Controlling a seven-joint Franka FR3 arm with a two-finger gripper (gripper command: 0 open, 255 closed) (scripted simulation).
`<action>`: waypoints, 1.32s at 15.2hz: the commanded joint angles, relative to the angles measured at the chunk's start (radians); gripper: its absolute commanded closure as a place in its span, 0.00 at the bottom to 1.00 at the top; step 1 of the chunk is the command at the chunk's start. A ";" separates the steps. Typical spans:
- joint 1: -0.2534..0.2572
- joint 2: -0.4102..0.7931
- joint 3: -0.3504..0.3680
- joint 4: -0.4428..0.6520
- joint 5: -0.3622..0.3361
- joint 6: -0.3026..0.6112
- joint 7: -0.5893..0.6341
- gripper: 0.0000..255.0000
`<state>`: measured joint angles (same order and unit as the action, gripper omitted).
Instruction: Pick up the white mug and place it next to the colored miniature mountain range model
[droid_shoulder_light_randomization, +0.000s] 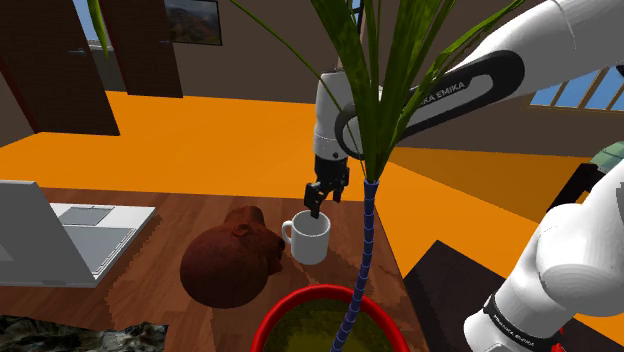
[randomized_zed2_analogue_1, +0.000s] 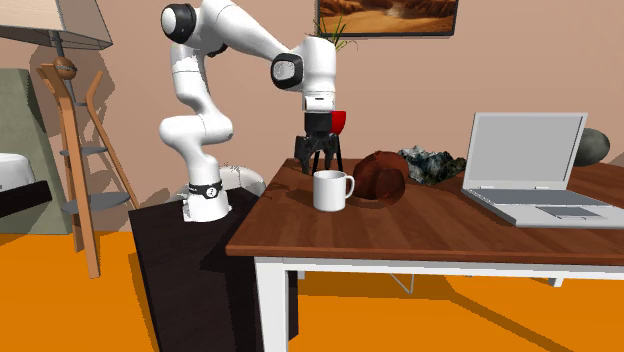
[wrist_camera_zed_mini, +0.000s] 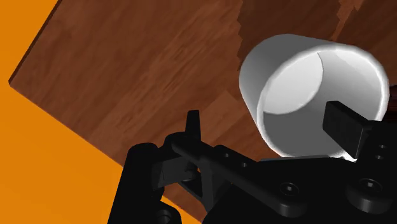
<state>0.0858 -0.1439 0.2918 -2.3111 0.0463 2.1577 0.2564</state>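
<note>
The white mug (droid_shoulder_light_randomization: 310, 240) stands upright on the wooden table (droid_shoulder_light_randomization: 175, 215), handle towards the shoulder view's left. My gripper (droid_shoulder_light_randomization: 319, 203) hangs just above its far rim, open and holding nothing. In the second exterior view the gripper (randomized_zed2_analogue_1: 318, 160) sits just above and behind the mug (randomized_zed2_analogue_1: 330, 190). The wrist view has the mug (wrist_camera_zed_mini: 299, 83) under the open gripper (wrist_camera_zed_mini: 267, 127), one fingertip (wrist_camera_zed_mini: 343, 124) over its mouth and the other outside its wall. The grey-green mountain range model (randomized_zed2_analogue_1: 432, 165) lies farther along the table; in the shoulder view the model (droid_shoulder_light_randomization: 85, 336) is at the lower left.
A brown rounded lump (randomized_zed2_analogue_1: 382, 177) sits between mug and model, touching or nearly touching the mug. An open laptop (randomized_zed2_analogue_1: 530, 170) takes up the table's far end. A red pot (droid_shoulder_light_randomization: 330, 318) with a tall leafy plant stands near the stand. The table edge (wrist_camera_zed_mini: 38, 95) is close to the mug.
</note>
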 joint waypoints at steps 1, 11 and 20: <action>0.000 0.043 0.007 0.011 -0.011 0.034 0.016 0.00; 0.000 0.094 0.010 -0.031 -0.028 0.125 0.028 0.00; 0.000 0.094 0.010 -0.031 -0.028 0.125 0.028 1.00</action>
<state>0.0858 -0.0500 0.3016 -2.3418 0.0183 2.2821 0.2848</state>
